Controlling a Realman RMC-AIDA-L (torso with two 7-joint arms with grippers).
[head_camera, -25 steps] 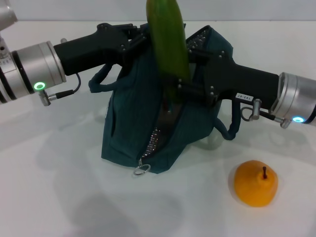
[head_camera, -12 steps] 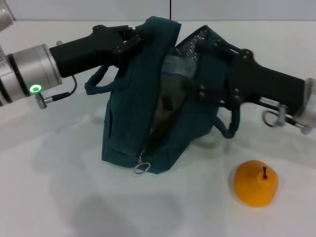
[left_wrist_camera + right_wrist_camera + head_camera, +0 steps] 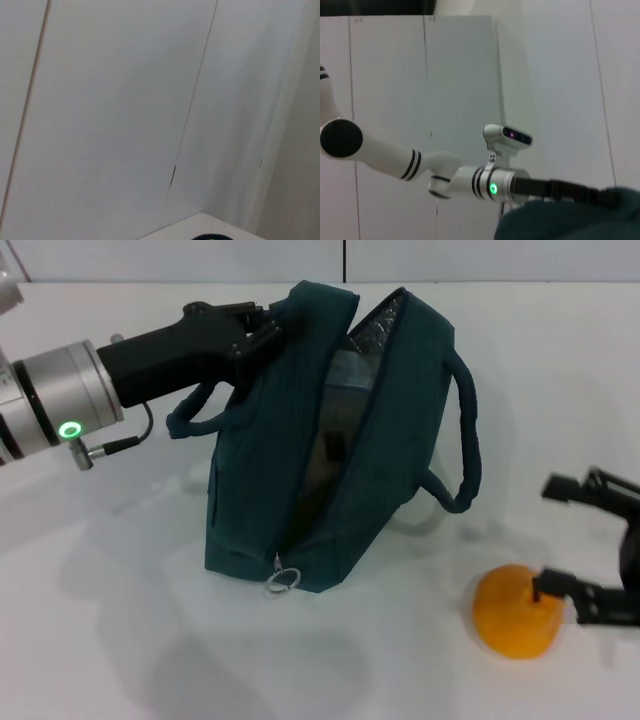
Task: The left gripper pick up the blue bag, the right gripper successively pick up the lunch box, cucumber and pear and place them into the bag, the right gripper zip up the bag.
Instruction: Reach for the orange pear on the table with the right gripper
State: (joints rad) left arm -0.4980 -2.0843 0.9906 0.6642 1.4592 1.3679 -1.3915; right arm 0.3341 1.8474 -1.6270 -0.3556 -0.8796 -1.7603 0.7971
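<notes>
The pear (image 3: 517, 612) is found on the table just left of the right gripper (image 3: 585, 545), whose fingers are spread, one hovering above the fruit; the blue bag (image 3: 330, 450) is held up by its rim, clamped in the left gripper (image 3: 262, 325); its mouth is kept unzipped; the lunch box (image 3: 335, 430) is glimpsed inside; the cucumber is not visible.

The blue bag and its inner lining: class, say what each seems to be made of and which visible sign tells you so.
The blue bag: seemingly matte woven fabric, since it folds and sags softly. Its lining: probably a silvery foil-like insulating layer, since it glints at the open mouth.
</notes>
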